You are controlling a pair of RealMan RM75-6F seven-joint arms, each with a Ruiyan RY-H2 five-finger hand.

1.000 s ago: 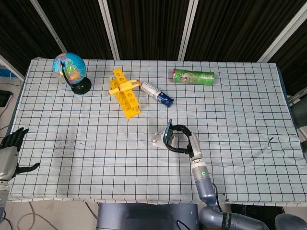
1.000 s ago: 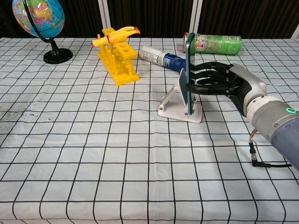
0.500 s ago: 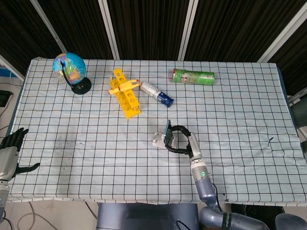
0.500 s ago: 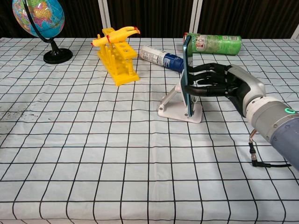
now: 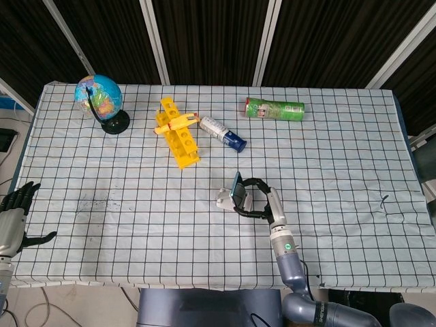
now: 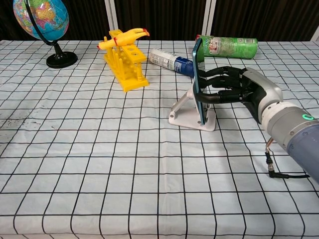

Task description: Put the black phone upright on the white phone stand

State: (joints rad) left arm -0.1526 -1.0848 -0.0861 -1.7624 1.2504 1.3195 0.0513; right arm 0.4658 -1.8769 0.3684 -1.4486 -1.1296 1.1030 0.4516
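From the head camera we look down on a table covered with a white cloth printed in a black grid (image 5: 327,157). Near the front centre, our right hand (image 5: 257,202) grips the thin black phone (image 5: 236,187), fingers curled around its edge. The phone stands upright on its lower end against the small white plastic phone stand (image 5: 225,199), which sits just to its left. Our left hand (image 5: 15,208) hangs at the left edge of the table, fingers spread and holding nothing. Towards the back we see a small blue globe on a black base (image 5: 100,99), a yellow plastic rack with a yellow rubber chicken on it (image 5: 178,132), a white and blue spray can lying on its side (image 5: 222,133), and a green cylindrical snack can, also on its side (image 5: 274,108).

From the chest camera the right hand (image 6: 238,90) comes in from the right, its dark fingers (image 6: 217,84) at the front and edge of the phone (image 6: 197,79). The phone is nearly vertical, tilted slightly back, its lower end resting on the base plate of the stand (image 6: 185,112), whose sloped support rises behind it. We cannot tell whether the phone's back touches that support. Behind them lie the spray can (image 6: 171,61) and the snack can (image 6: 228,46); the yellow rack (image 6: 124,58) and the globe (image 6: 42,24) stand further left. The left hand does not appear in this view.
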